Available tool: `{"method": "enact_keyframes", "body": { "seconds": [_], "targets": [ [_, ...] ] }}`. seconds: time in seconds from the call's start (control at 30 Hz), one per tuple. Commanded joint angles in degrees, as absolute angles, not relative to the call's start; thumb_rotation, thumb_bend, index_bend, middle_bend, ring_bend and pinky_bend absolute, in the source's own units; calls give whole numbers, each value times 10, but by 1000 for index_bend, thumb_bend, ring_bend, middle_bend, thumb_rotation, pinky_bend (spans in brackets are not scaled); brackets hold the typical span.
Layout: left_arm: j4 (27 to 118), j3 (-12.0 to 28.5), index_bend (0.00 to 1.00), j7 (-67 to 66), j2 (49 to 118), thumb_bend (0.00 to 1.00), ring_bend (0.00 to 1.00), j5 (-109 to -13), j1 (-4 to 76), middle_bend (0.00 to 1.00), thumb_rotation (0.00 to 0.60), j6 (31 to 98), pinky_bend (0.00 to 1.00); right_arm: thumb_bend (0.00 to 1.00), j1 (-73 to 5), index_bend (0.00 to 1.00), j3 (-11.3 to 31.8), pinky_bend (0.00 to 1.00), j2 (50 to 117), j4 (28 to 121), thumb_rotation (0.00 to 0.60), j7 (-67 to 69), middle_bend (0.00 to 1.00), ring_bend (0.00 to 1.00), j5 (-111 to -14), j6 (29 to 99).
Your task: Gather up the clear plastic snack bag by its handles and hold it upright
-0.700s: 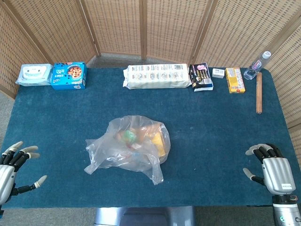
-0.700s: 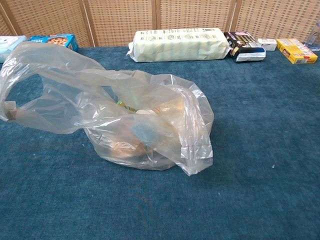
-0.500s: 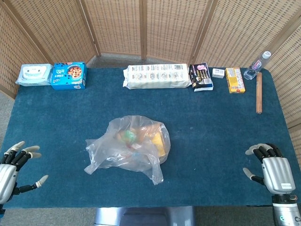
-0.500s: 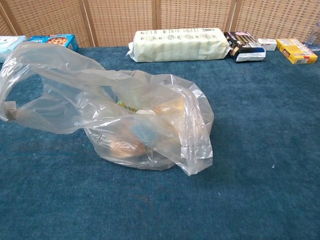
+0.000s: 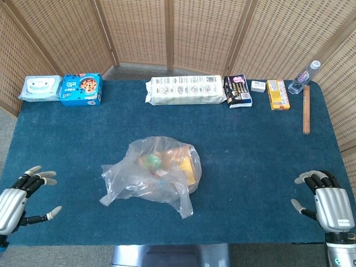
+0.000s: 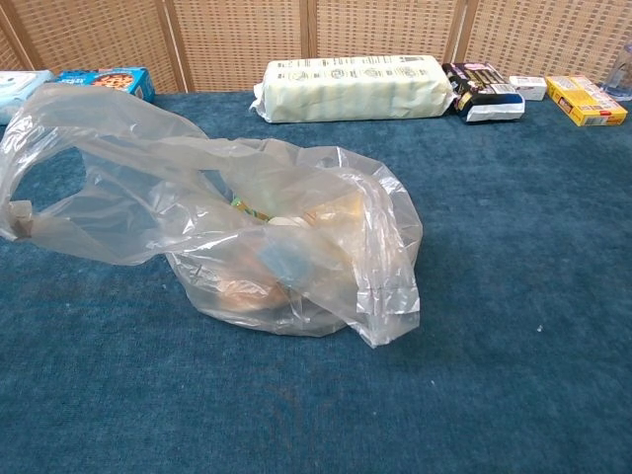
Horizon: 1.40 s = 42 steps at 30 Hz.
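Both hands shifted a bit vs the earlier frames: left hand (image 5: pixel 14 203) crept inward and up along the near-left bench edge, right hand (image 5: pixel 328 201) slid slightly back toward the near-right corner; bag hasn't budged. Neither hand has hold of anything rn, fingers spread apart on both, and both sit well apart from the clear snack bag (image 5: pixel 158 169), which lies slumped on the blue bench (image 5: pixel 256 150) near the middle w/ snacks piled inside. Step in hand looks like the reach-in, basically nothing of the task done yet. From the chest view, one handle (image 6: pixel 49 168) is a big loop flopped out to the left side, the other handle (image 6: pixel 390 286) droops over the front right of the bag. Prob best for the left hand to go through or under that big loop and the right hand to take the drooping one, then bring both together above the bag before lifting. Thin film, so it'll slip and bunch; pinch a gathered bit, not one layer. Lift slow and straight, or the contents could tip out the open mouth.
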<state>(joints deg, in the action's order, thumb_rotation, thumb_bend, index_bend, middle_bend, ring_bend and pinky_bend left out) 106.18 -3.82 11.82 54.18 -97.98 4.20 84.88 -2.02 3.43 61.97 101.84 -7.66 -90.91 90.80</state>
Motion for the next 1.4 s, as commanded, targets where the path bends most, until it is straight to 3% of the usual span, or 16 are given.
{"method": "enact_keyframes", "body": {
  "seconds": [0.03,0.1,0.17,0.23,0.5,0.77,1.4],
  "targets": [
    [1068,-45,330,132,532,174,114,-983,61,252,231,817,228,203,-18,409,35,190,618,1019,600,-75,365,275,-910,912],
    [1075,-48,331,142,526,157,114,-987,73,252,172,799,206,203,-17,408,35,190,619,1017,600,-74,365,274,-911,914],
    [1078,-48,331,147,524,138,114,-989,81,251,49,788,192,203,-15,408,35,189,618,1017,600,-73,365,274,-911,916],
    [1081,-49,327,150,523,126,113,-990,89,251,1,778,160,203,-13,409,34,185,617,1016,600,-71,365,275,-911,918],
    [1080,-67,295,215,506,95,93,-1014,114,210,0,747,110,202,-5,408,34,177,611,1018,600,-68,365,275,-914,930],
    [1054,-75,237,272,511,84,66,-1034,125,193,0,758,107,203,-3,408,33,168,609,1025,600,-76,365,275,-920,932],
    [1070,-75,235,325,537,83,66,-1053,212,193,0,674,107,202,8,408,34,163,603,1033,600,-84,365,275,-923,946]
  ]
}}
